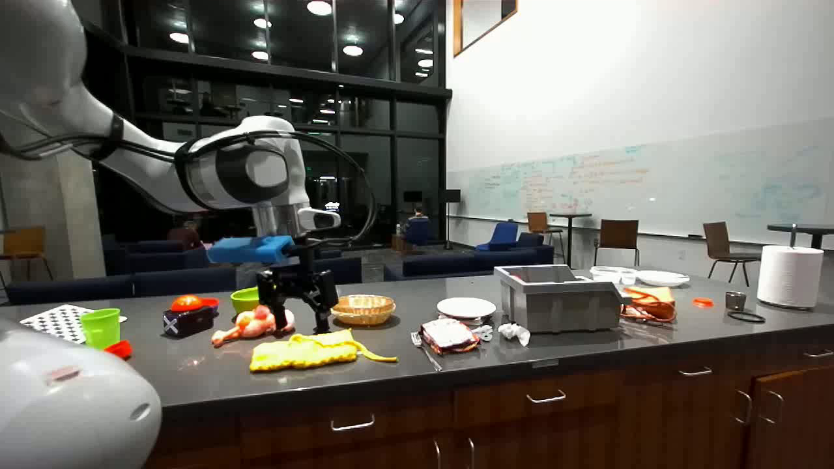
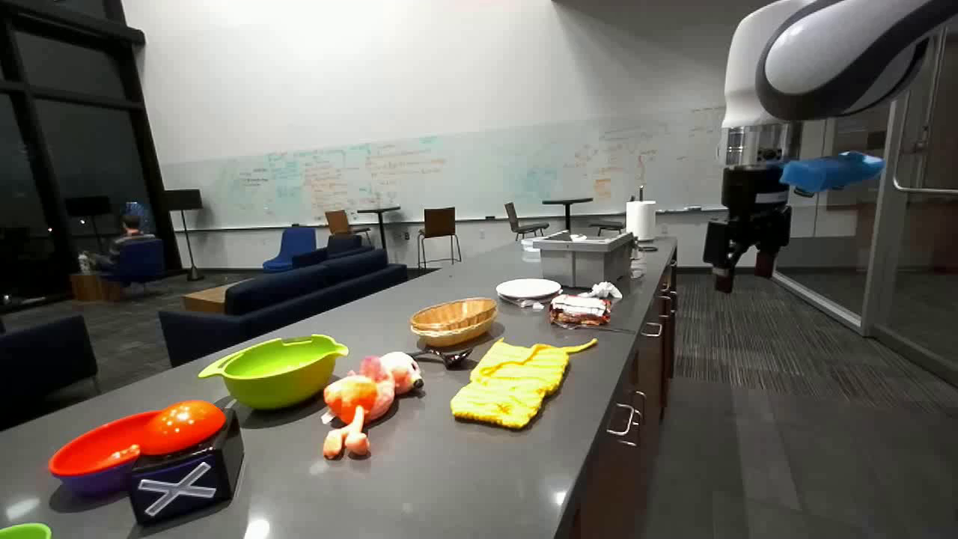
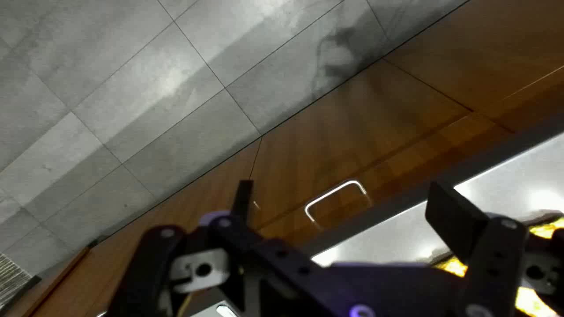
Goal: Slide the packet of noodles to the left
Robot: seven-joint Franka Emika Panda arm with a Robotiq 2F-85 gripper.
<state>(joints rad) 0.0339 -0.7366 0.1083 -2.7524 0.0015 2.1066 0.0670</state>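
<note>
The packet of noodles is a small crinkly dark red-brown packet with white patches. It lies flat on the grey counter in both exterior views. My gripper is open with nothing between its fingers. In an exterior view it hangs in the air beyond the counter's front edge, above counter height, apart from the packet. In the wrist view the open fingers frame a wooden drawer front and the counter edge. The packet is out of the wrist view.
A yellow knitted item lies beside the packet, with a fork between. A white plate, grey bin and crumpled tissue are close by. A wicker basket, pink plush toy and green bowl also stand there.
</note>
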